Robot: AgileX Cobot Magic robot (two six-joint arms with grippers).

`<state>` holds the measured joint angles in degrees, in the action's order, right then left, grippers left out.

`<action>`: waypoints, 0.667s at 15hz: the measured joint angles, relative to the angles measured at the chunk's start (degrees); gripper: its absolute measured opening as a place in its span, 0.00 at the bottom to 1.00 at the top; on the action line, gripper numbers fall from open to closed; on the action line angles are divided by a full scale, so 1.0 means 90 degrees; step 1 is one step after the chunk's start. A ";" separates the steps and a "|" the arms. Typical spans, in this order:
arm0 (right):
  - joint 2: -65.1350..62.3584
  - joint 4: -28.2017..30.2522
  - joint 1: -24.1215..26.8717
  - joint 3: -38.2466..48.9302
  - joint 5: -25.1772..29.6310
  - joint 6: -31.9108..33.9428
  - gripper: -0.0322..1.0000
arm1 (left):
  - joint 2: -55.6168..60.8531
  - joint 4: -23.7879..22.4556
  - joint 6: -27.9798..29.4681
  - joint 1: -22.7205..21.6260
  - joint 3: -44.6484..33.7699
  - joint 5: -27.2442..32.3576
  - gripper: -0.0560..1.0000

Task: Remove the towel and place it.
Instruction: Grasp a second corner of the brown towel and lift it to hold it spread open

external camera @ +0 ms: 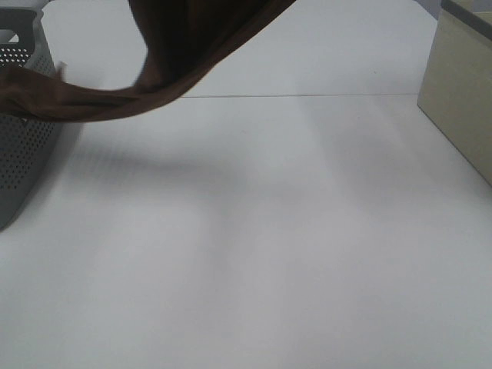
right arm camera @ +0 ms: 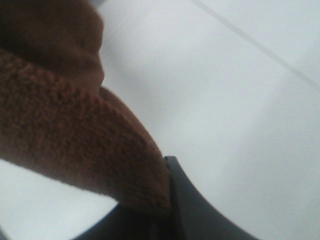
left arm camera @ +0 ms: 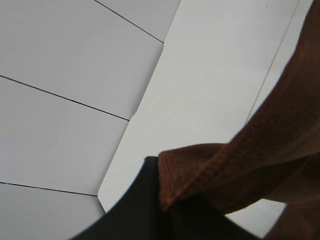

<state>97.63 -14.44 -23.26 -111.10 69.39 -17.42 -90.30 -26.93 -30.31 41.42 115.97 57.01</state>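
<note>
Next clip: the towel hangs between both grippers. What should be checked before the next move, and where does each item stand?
1. Hold of left gripper on the towel: ok.
2. Hold of right gripper on the towel: ok.
3. Sagging middle of the towel above the table: ok.
4. The towel free of the gray basket: cannot tell; its low end overlaps the rim.
5. Open table between gray basket and beige box for placing: ok.

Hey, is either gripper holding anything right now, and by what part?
Both hold the towel: the left gripper pinches its stitched edge, the right gripper a thick fold of it.
</note>
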 joint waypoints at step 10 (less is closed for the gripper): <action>0.1082 0.1840 0.0000 -0.2674 -0.1146 -0.0032 0.04 | -0.0719 0.1700 -0.0707 -0.1706 0.0000 -0.2776 0.05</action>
<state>107.37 2.12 -23.26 -135.16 59.07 -17.70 -96.77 -11.63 -36.67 26.07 115.97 32.03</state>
